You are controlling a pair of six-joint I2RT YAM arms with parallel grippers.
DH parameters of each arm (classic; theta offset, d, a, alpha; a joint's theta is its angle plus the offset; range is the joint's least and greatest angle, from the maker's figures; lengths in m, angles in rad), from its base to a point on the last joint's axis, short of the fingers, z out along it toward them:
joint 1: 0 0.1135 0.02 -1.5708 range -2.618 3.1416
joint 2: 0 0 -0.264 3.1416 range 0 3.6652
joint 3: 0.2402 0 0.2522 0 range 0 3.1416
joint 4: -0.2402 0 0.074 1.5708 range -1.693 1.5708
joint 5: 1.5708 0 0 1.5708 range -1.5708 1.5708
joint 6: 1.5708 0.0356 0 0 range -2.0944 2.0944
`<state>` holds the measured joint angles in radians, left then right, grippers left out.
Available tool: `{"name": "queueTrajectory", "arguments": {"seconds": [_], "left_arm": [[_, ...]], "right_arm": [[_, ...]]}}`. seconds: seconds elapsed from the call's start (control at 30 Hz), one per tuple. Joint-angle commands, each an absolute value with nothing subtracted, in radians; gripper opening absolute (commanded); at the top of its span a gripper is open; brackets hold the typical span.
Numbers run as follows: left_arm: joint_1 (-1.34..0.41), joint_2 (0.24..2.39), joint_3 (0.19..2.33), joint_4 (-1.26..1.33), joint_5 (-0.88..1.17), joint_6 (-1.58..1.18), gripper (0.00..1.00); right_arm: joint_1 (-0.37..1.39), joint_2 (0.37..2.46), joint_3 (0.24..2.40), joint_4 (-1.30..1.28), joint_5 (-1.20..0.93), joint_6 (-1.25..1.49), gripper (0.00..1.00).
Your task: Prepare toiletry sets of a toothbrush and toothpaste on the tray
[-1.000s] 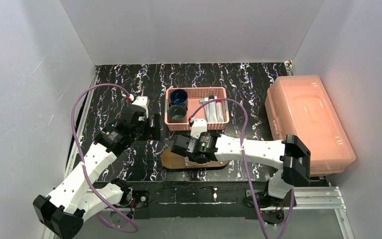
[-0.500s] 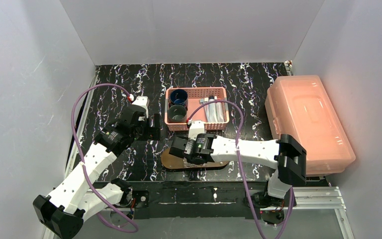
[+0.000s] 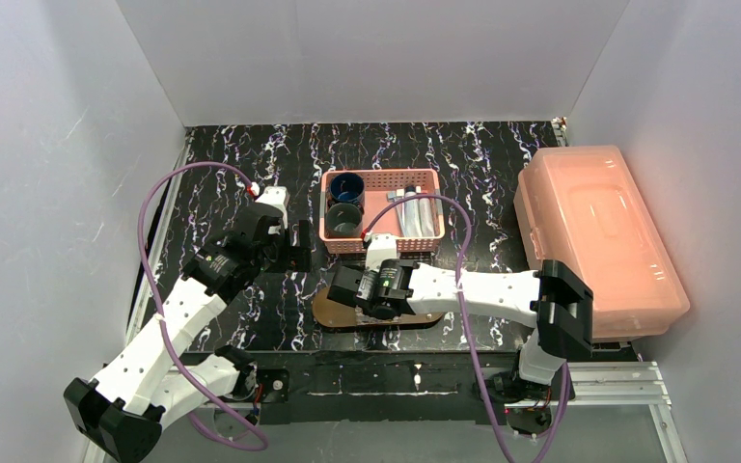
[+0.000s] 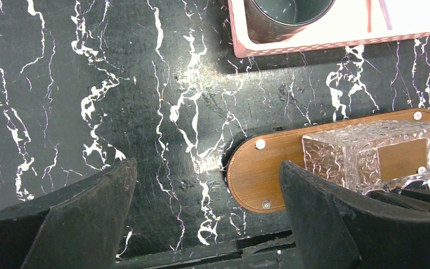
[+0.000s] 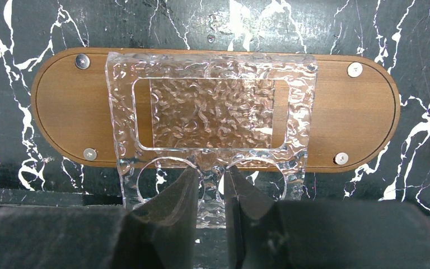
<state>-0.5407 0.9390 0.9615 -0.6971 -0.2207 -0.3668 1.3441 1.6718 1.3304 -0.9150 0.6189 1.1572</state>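
Your right arm (image 3: 487, 287) rises from its base at the near edge, folds at the elbow and lies low and nearly level, reaching leftward over the black marbled table (image 3: 251, 174). The right gripper (image 5: 211, 180) at its end is narrowed to a slim gap. Its fingers (image 5: 173, 196) pinch the thin bridge between two round holes in a clear, rippled holder (image 5: 213, 112). Just beyond those fingertips the holder's top plate, with a rectangular cut-out, spreads over the middle of the tray (image 5: 358, 112). The wooden oval lies crosswise to the fingers, with its rounded ends reaching out well past them on both sides. You cannot tell from these views whether the holder's foot bears on the wood.

Your left arm (image 3: 178, 309) slants up and away from its base, with the wrist tipped downward. The left gripper (image 4: 207, 174) hangs over the table with its fingers spread wide, holding nothing, and mostly bare table shows between them. One rounded end of the tray shows just inside the finger on the tray's side, and the rest runs behind that finger.

Past those fingertips, on the same side, stands a pink perforated basket (image 3: 381, 178) holding a blue cup (image 3: 345, 186), a dark grey cup (image 3: 343, 220) and silvery packs (image 3: 420, 214). Well off to the right sits a large translucent pink lidded box (image 3: 598, 236).
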Motion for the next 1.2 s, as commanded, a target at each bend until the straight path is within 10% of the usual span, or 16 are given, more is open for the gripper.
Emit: {"name": "queueTrajectory", "arguments": {"seconds": [0.0,1.17], "left_arm": [[-0.545,0.923,0.956,-0.718,-0.218,-0.365,0.98],[-0.544,0.927,0.956,-0.718,-0.219,-0.365,0.98]], "right_arm": [[1.35,1.68,1.343,-0.933,0.668,1.189,0.02],[1.35,1.638,1.4,-0.97,0.691,1.164,0.41]]}}
